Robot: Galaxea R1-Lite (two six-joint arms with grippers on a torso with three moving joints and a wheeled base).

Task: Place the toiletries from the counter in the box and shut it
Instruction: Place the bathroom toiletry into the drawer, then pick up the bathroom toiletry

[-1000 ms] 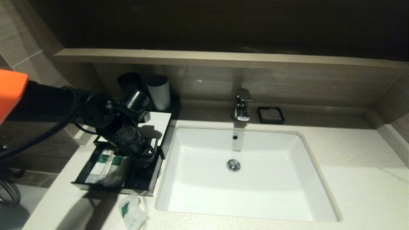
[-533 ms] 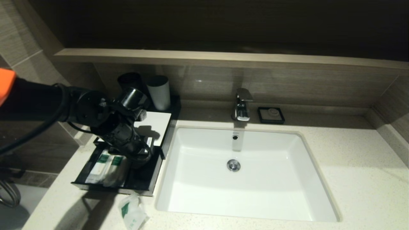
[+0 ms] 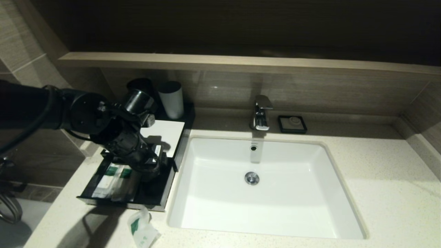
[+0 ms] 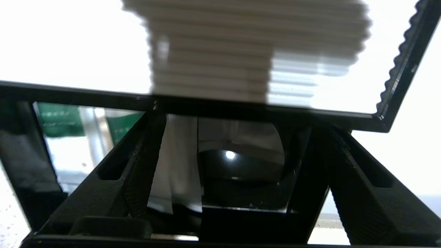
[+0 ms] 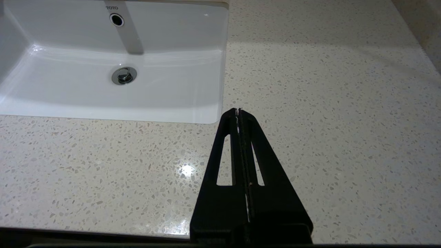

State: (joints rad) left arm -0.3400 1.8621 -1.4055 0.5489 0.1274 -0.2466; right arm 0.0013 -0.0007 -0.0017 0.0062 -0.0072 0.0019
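Fingers (image 4: 137,172) of your left gripper (image 3: 151,168) are spread, grasping nothing, over the box's (image 3: 165,132) pulled-out drawer (image 3: 151,196). Your arm hides part of the drawer, so you can count perhaps two green-labelled sachets (image 3: 112,179) inside. One crinkly white sachet (image 3: 141,229) lies on the counter (image 3: 379,199) just before the box. Your right gripper (image 5: 238,115) is clenched, empty, over the counter.

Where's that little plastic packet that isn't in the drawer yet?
In the head view, the sachet lies on the counter at its near edge, on the robot's left, just in front of the box with its open drawer.
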